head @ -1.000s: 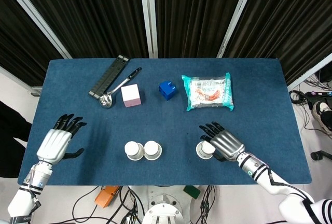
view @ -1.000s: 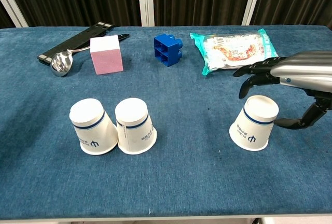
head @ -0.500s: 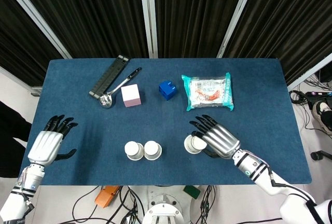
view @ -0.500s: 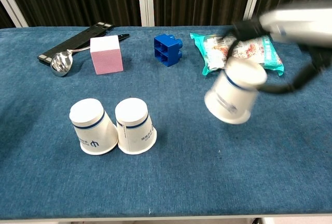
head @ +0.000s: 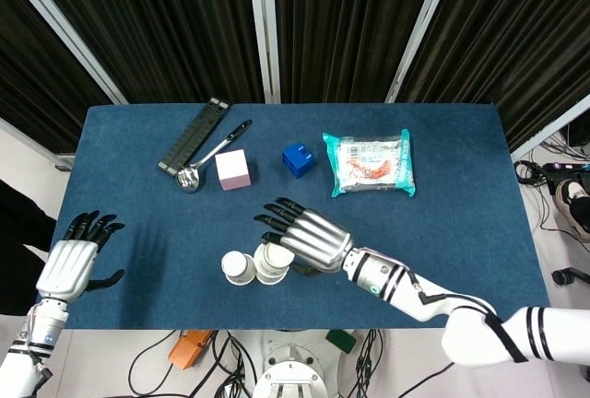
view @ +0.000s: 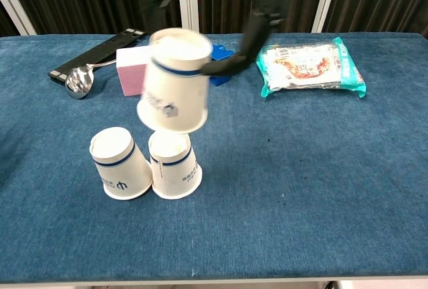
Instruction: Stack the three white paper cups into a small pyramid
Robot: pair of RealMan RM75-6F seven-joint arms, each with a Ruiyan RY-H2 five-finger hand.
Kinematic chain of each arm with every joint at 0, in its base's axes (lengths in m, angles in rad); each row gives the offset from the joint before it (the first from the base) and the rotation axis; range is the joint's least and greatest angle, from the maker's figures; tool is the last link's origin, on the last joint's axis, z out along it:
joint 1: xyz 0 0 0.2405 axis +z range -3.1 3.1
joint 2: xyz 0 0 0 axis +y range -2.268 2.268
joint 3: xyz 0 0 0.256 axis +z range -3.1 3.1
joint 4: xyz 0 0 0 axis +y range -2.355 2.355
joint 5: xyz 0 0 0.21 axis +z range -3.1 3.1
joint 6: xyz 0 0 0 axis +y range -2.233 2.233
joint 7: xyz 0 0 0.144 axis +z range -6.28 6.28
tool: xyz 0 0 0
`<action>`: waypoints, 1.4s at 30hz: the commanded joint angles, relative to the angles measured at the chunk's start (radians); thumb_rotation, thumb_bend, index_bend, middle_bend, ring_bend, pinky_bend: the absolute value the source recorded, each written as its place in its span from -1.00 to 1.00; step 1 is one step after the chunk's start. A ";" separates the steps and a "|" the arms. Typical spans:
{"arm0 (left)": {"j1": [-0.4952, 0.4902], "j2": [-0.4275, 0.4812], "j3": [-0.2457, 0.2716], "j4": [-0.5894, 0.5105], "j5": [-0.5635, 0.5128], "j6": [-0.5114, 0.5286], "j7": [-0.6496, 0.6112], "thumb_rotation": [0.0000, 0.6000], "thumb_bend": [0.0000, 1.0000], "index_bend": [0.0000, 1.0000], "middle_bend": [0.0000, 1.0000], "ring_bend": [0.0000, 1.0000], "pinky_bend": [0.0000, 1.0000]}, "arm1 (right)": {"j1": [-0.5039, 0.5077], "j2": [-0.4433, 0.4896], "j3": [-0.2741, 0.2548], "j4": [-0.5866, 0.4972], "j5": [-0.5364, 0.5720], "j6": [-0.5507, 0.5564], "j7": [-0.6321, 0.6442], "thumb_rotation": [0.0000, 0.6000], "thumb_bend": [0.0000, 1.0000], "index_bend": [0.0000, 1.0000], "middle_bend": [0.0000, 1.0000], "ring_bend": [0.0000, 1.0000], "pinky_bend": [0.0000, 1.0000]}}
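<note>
Third cup carried above the base pair, near the table's [head: 461,186] front edge.

Your right hand [head: 309,235] holds the upturned third cup [view: 175,80] above two touching base cups [view: 146,163], to bridge them; left hand [head: 66,264] spread wide, idle by the left edge.

1. Table cover [view: 321,188]: matt, fuzzy blue cloth.
2. Cups under the right hand [head: 309,235]: white matt paper, the held cup [view: 174,81] too.
3. Hand shell: smooth silvery metal look.
4. Spoon [view: 79,81], far beyond: glossy metal.
5. Packet [view: 309,65]: shiny plastic.

Third cup [view: 174,80] now above pair [view: 146,163]
</note>
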 commanded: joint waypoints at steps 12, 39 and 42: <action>0.020 -0.015 -0.006 0.040 -0.002 -0.001 -0.040 1.00 -0.58 -0.61 -0.76 -0.90 -1.00 | 0.288 -0.150 -0.076 0.051 0.415 0.095 -0.285 1.00 0.05 -0.19 -0.70 -1.00 -0.77; 0.038 -0.023 -0.023 0.069 -0.001 0.000 -0.068 1.00 -0.58 -0.61 -0.76 -0.90 -1.00 | 0.349 -0.151 -0.125 0.041 0.415 0.193 -0.220 1.00 0.05 -0.80 -0.73 -1.00 -0.77; 0.046 -0.017 -0.029 0.083 -0.003 0.016 -0.076 1.00 -0.58 -0.61 -0.76 -0.90 -1.00 | 0.276 -0.077 -0.151 0.004 0.335 0.281 -0.205 1.00 0.05 -0.94 -0.77 -1.00 -0.77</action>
